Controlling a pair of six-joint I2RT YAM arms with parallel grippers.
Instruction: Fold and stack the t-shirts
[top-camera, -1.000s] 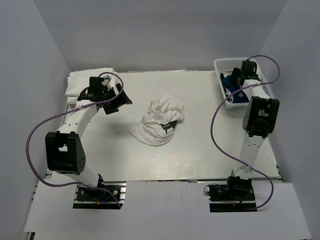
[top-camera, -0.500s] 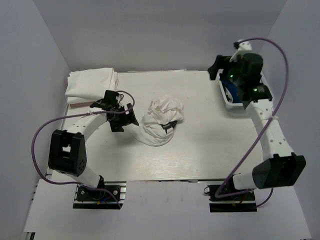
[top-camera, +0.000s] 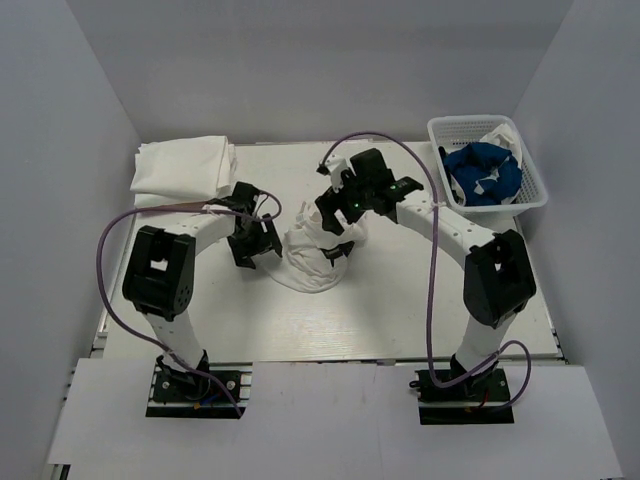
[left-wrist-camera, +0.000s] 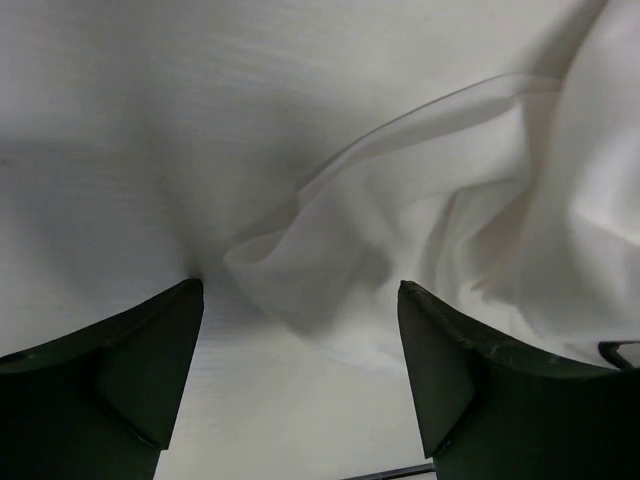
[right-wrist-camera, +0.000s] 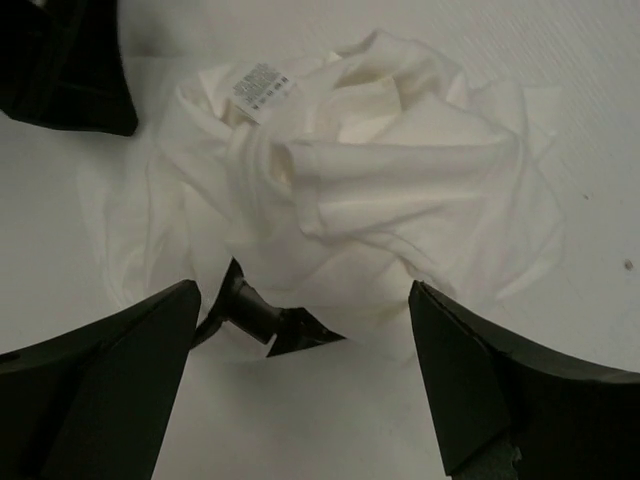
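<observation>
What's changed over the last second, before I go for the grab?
The left fingers swung from the folded white stack inward to the left edge of the crumpled white t-shirt; the right fingers left the basket and crossed to the shirt's far side. Both open, holding nothing. Shirt, stack, basket and blue t-shirt stayed put.

White-tubed left arm (top-camera: 200, 228) and right arm (top-camera: 445, 225), black joint housings, a purple cable (top-camera: 431, 285) looping along each, black wedge-shaped fingers (left-wrist-camera: 470, 380)
</observation>
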